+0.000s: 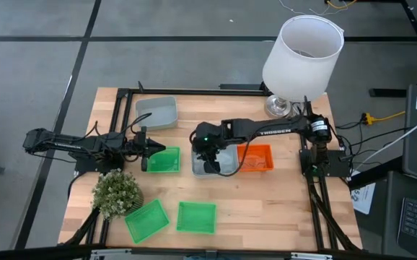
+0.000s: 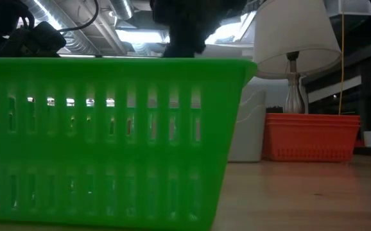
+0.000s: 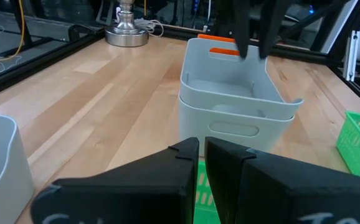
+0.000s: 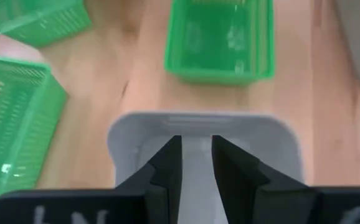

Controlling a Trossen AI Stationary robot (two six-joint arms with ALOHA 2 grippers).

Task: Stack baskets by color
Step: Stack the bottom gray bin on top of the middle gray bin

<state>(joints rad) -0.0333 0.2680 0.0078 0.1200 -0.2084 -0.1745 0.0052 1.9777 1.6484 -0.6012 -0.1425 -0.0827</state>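
Two pale grey baskets (image 3: 236, 106) sit nested at the table's middle (image 1: 219, 165), with orange baskets (image 1: 255, 157) beside them on the right. My right gripper (image 4: 196, 155) is open and hangs over the grey pair, pointing steeply down; I see no touch. Another grey basket (image 1: 156, 112) rests at the far left. One green basket (image 1: 164, 160) lies just ahead of my left gripper (image 3: 202, 149), which is shut and empty at the left. Two more green baskets (image 1: 146, 220) (image 1: 196, 217) lie near the front edge.
A big white lamp (image 1: 302, 50) stands at the far right corner, its metal base (image 3: 127, 31) on the table. A small bushy plant (image 1: 116, 191) stands at the front left. Bare wood shows at the front right (image 1: 281, 209).
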